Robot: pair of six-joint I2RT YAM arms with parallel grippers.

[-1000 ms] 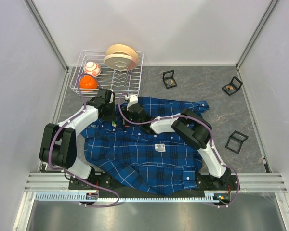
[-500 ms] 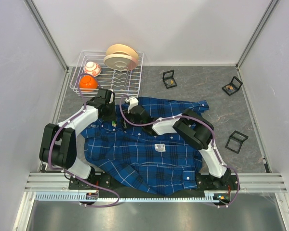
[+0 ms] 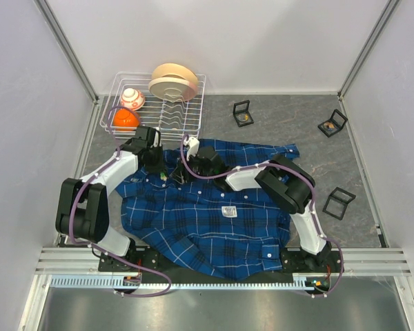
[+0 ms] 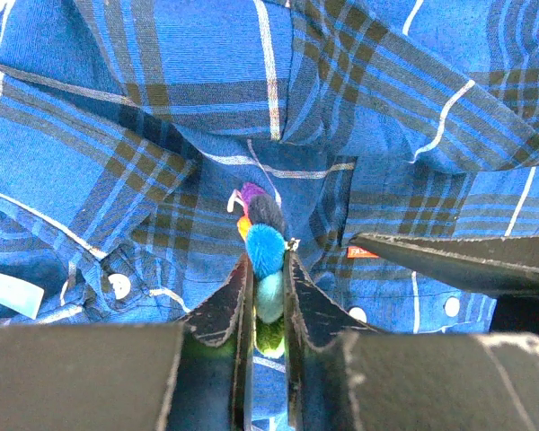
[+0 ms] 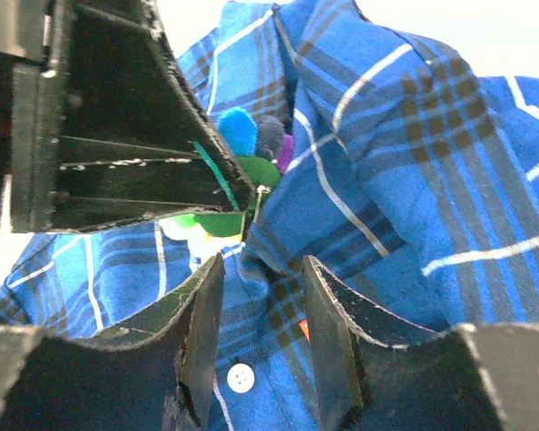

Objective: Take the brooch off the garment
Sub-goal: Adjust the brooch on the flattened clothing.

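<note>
Plaid shirt (image 3: 207, 227) lies spread out and rumpled across the middle of the grey worktop (image 3: 276, 124). Both arms reach in over its far-left part.

Left end effector (image 4: 268, 274): closed on the brooch (image 4: 266, 241), a cluster of small pompoms in purple, dark grey, blue, pale blue and green. The lower pompoms are pinched between the two fingers; the purple and grey ones poke out past the tips. The brooch sits against the shirt in a crease of the cloth, near a white button (image 4: 119, 285). Cannot tell whether its pin is in the fabric.

Right end effector (image 5: 262, 301): jaws apart, gripping nothing, low over a raised fold of shirt just right of the brooch, close beside the left fingers.

Far-left corner: wire dish rack (image 3: 186, 118) with a white-and-orange upturned bowl and stacked tan bowls (image 3: 172, 81). Right side of the worktop: small black frames (image 3: 339, 203), apart from the shirt.
</note>
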